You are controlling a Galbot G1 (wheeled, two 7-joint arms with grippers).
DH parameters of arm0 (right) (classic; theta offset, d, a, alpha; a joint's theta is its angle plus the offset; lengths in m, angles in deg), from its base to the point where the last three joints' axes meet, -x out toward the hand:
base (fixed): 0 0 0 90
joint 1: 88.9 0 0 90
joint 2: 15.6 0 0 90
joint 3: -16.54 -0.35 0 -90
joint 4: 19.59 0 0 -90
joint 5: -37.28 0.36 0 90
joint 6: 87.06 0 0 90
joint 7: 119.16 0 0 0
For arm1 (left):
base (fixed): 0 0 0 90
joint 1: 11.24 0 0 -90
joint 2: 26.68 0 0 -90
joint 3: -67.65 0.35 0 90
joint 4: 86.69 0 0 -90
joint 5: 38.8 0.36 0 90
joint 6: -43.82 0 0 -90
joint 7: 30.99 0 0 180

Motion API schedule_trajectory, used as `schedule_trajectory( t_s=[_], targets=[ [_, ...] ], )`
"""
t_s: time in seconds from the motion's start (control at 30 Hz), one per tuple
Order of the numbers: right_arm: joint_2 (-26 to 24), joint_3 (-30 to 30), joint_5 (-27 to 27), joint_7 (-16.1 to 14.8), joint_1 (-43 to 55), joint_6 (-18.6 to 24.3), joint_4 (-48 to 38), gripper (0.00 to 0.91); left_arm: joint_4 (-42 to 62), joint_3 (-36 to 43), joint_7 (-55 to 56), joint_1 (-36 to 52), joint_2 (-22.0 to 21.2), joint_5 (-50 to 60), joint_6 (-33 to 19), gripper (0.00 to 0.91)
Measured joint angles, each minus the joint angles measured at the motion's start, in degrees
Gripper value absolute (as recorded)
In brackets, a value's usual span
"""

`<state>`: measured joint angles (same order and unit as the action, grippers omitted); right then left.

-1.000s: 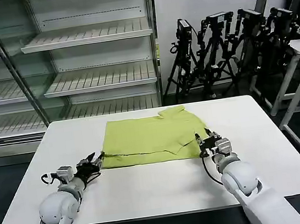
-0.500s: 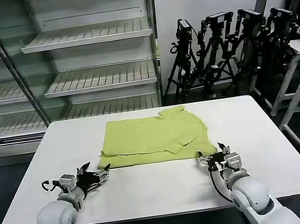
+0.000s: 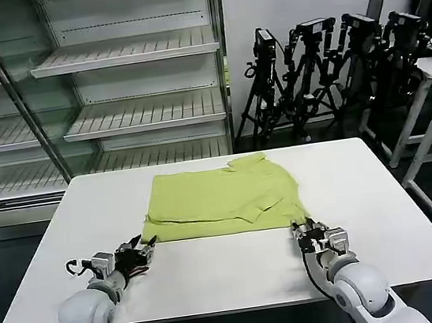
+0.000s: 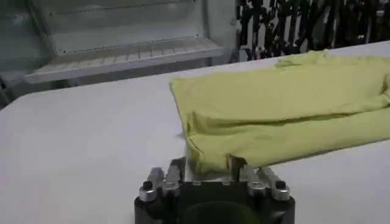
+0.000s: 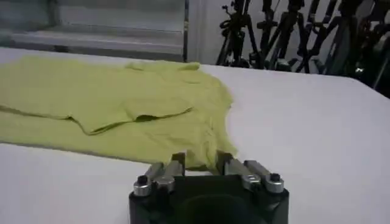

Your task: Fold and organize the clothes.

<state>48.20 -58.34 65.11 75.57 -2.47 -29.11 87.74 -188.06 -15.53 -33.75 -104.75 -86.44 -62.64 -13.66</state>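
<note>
**Folded T-shirt on the table, both grippers at its near corners**

White table stands before bare metal shelving, with a row of black tripods against the wall to the right. On the table's far half lies the lime T-shirt, folded into a broad band whose long axis runs left to right. Its collar end sits at the far right corner, and a sleeve flap is turned over the top layer.

At the shirt's near left corner is the left gripper, its fingers shut with the folded hem clamped between them. By the near right corner sits the right gripper, likewise shut, the fabric edge pinched between its tips.
</note>
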Motion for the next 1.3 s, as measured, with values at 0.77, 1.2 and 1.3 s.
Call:
schedule_trajectory(
  t_s=[0.77, 1.2, 1.3],
  targets=[
    [-1.40, -3.18, -7.69, -1.42, -13.04, 1.56, 11.50, 0.000, -14.33, -4.56, 2.18, -14.95, -2.51, 2.84, 0.43, 0.010],
    [-1.13, -7.93, -13.17, -1.51, -28.39, 6.26, 20.23, 0.000, -23.77, -8.36, 2.27, -26.54, -3.65, 4.52, -0.15, 0.010],
    [-0.93, -8.69, -13.83, -1.29, -31.16, 6.65, 21.82, 0.907, -25.09, -8.72, 1.95, -28.71, -4.00, 4.87, -0.24, 0.020]
  ],
)
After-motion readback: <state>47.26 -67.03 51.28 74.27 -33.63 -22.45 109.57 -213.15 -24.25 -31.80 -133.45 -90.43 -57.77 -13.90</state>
